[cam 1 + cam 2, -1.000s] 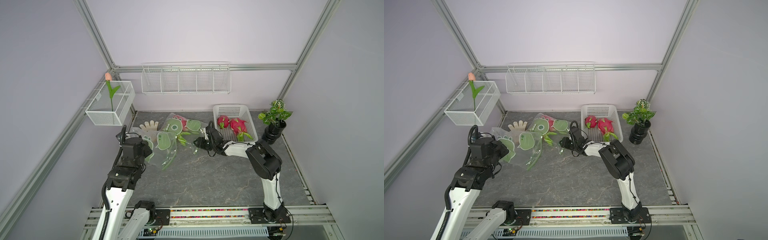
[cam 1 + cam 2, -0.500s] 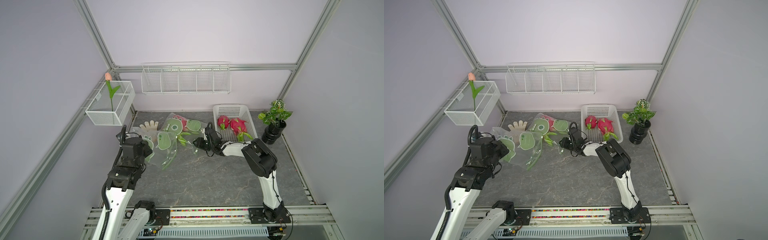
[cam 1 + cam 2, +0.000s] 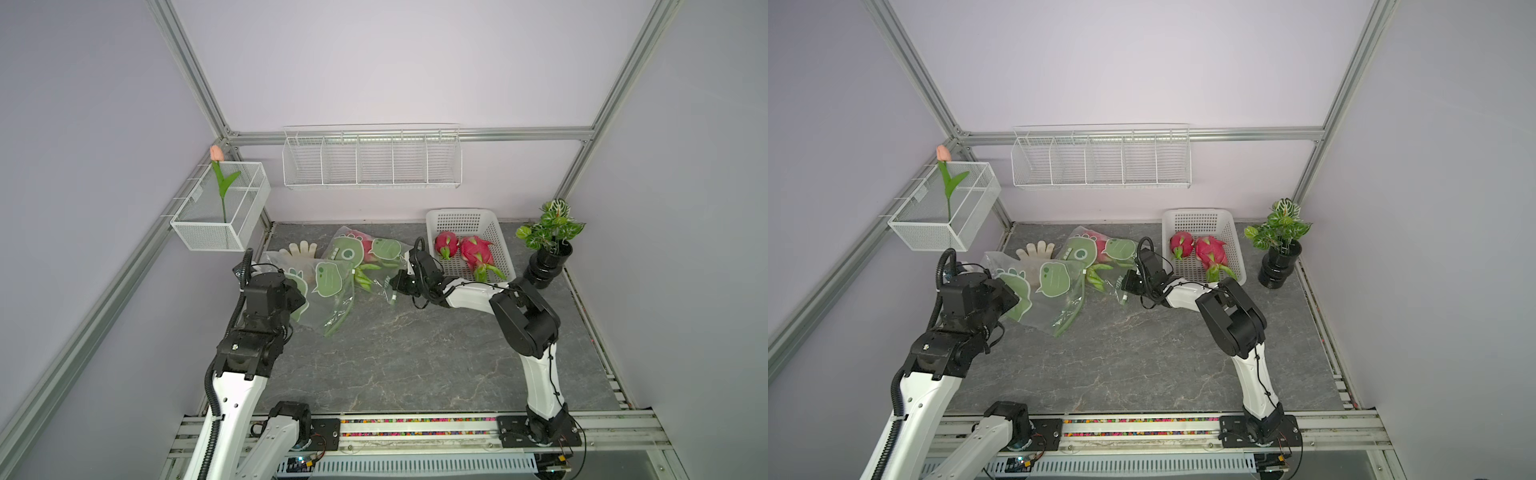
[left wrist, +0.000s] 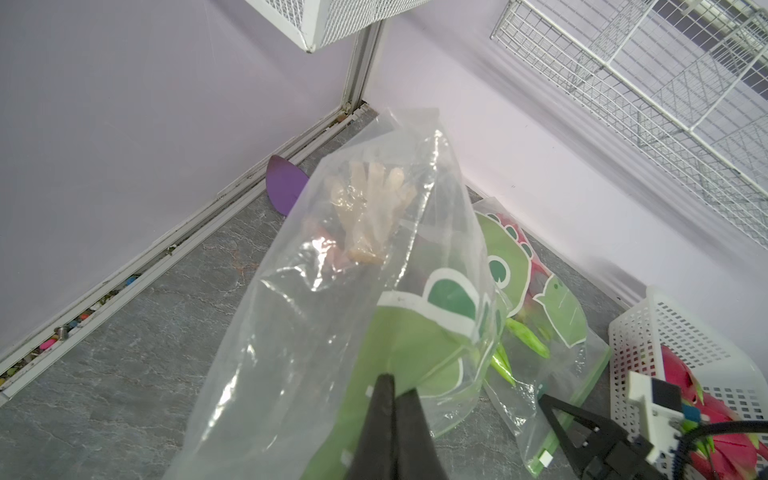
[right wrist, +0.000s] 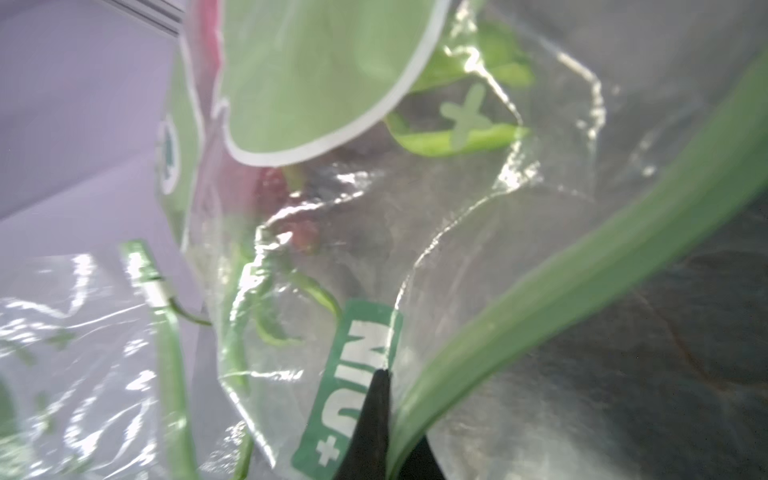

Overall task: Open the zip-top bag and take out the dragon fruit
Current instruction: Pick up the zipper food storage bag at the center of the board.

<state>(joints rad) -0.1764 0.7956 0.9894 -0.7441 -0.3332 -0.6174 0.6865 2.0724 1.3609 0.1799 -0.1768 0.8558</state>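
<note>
I count two printed zip-top bags on the desk (image 3: 415, 353), a nearer bag (image 3: 326, 291) and a farther bag (image 3: 386, 249). There are also two dragon fruits (image 3: 446, 243) (image 3: 476, 254) side by side in the white basket (image 3: 461, 214), one pale glove (image 3: 299, 251), one potted plant (image 3: 550, 226) and one tulip (image 3: 217, 153). The left arm (image 3: 266, 299) stoops over the nearer bag, the left jaws pinched together on its plastic, while the right arm (image 3: 473, 297) lies low across the desk, the right jaws clamped on the farther bag's edge beside its green zip strip (image 5: 582, 282). More pink dragon fruit (image 3: 367, 248) shows through the farther bag, its number hidden by print, and the glove sits outside the nearer bag.
</note>
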